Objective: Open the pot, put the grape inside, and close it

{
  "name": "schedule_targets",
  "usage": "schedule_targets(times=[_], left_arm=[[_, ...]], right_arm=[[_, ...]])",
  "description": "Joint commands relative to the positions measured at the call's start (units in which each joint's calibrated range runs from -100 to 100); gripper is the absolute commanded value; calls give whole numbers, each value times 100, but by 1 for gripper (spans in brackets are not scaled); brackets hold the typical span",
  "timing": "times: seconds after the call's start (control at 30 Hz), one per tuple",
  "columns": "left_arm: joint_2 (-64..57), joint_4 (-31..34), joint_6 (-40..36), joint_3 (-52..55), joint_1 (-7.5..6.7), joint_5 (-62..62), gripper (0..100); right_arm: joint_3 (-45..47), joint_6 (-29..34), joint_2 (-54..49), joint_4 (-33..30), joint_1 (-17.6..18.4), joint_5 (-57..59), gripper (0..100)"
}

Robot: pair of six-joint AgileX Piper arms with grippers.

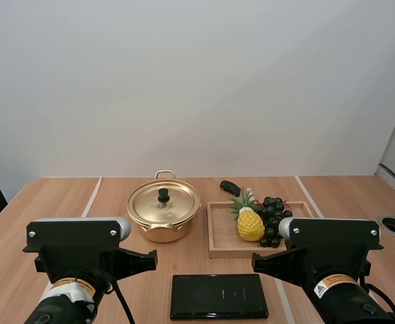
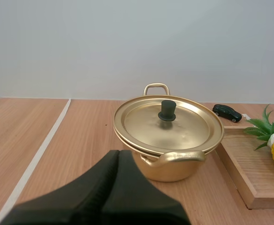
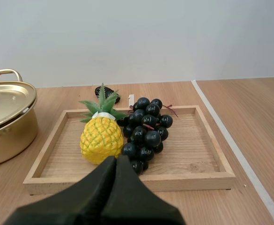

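The counter point(image 1: 62, 202) carries a wooden tray point(image 1: 217, 237) with the gold pot point(image 1: 162, 233) just beside it, and a black slab point(image 1: 218, 295) lies nearer the arms. The lid point(image 1: 150, 204) sits on the pot. In the tray, the pineapple point(image 1: 250, 225) touches the grapes point(image 1: 273, 219). A toy car point(image 1: 229, 187) lies behind the tray. The left fingers point(image 2: 111, 165) are pressed together, empty, facing the pot; the right fingers point(image 3: 109, 169) are likewise closed, facing the grapes.

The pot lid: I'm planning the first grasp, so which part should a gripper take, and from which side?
Probably the black knob at the centre of the lid, pinched from straight above. It stands upright, clear of the lid, while the rim sits close on the pot, leaving little edge to catch.
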Motion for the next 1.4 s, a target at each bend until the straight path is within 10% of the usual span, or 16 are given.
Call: schedule_targets(times=[0.0, 0.53, 0.73, 1.37], left_arm=[[-29, 0, -52, 5, 6, -67, 0], [-29, 0, -52, 5, -134, -953, 0], [-29, 0, -52, 5, -134, -1748, 0], [-29, 0, -52, 5, 177, -2038, 0]], right_arm=[[0, 0, -36, -17, -28, -58, 0], [0, 0, -36, -17, -28, -106, 0], [0, 0, -36, -17, -28, -2268, 0], [0, 0, -36, -6, -28, -3633, 0]])
